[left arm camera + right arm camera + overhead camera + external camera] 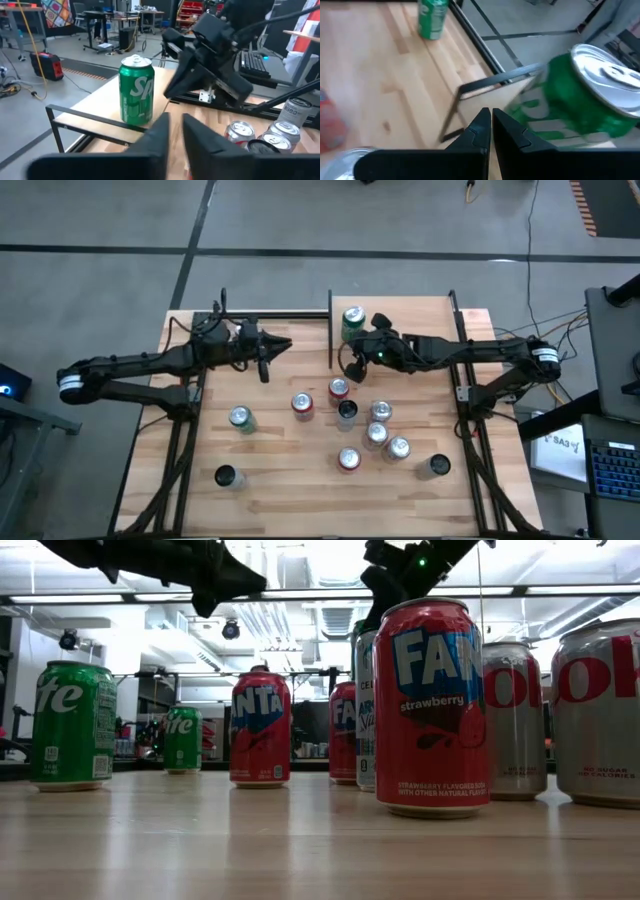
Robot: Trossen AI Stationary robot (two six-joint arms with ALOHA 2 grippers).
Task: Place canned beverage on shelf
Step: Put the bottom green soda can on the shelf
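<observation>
A: What is being shown on the butcher-block table [280, 480]?

B: One green can [352, 322] is standing on the shelf [415, 320], at ten o'clock of the closed, empty right gripper [352, 367].

A: And elsewhere?

B: Ten cans are being counted off the shelf; the left gripper [264, 370] is closed on nothing.

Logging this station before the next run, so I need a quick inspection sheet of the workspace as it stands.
Surface: striped wood table, cans standing on it.
Job's things: green can upright on the shelf, at its left edge.
Clutter: about ten more cans on the table, among them a red can and a silver can.
Grippers: left gripper shut, empty, over the table's far left; right gripper shut, empty, beside the green can.
Cables: wires off the table's right side.
Surroundings: grey floor; desk with keyboard at right.
</observation>
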